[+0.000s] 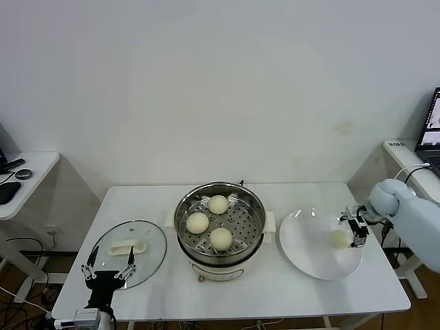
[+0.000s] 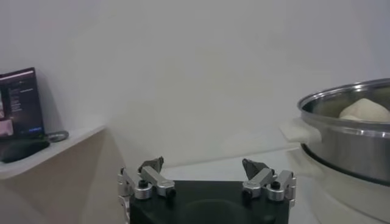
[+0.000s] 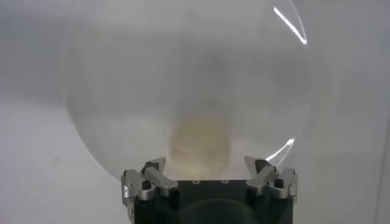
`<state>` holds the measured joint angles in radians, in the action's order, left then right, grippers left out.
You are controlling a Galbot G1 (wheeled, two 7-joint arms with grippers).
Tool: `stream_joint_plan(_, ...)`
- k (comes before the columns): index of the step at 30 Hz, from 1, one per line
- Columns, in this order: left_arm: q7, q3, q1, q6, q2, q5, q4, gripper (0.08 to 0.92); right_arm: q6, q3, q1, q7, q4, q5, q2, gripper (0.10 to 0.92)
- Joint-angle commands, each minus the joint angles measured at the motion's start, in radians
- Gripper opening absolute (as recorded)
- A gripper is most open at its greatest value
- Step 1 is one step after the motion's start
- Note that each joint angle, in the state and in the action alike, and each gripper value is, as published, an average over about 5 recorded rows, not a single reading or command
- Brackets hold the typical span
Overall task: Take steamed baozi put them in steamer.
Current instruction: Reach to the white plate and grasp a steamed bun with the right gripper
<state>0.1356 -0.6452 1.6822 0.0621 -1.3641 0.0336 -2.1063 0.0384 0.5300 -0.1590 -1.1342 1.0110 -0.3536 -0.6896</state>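
Three steamed baozi [image 1: 218, 204] [image 1: 197, 223] [image 1: 221, 238] lie on the perforated tray of the steamer [image 1: 183, 206] at the table's middle. One more baozi [image 1: 339, 238] [image 3: 199, 146] rests on the white plate [image 1: 306, 251] at the right. My right gripper [image 1: 355, 230] [image 3: 209, 166] hovers open over that baozi, fingers on either side of it and not closed on it. My left gripper [image 1: 108, 265] [image 2: 203, 165] stands open and empty at the table's front left. Its wrist view shows the steamer's rim [image 2: 341, 100] with a baozi [image 2: 364, 109] inside.
A round glass lid [image 1: 148, 237] with a white handle [image 1: 128, 246] lies flat at the left of the table, just beyond my left gripper. Side desks stand off both ends of the table, the right one with a laptop [image 1: 430, 130].
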Motion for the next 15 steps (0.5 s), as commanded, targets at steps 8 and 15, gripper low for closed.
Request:
stream_joint_plan(8,0.000,-0.004,0.002,0.000,-0.002,0.002,-0.002,0.823,-0.019,-0.011,-0.016,-0.012,-0.059,-0.055,-0.070,0.686)
stream_joint_plan(15,0.001,-0.005,0.005,0.000,-0.003,0.002,-0.008,0.823,-0.035,0.010,0.009,-0.019,-0.028,-0.024,-0.053,0.495)
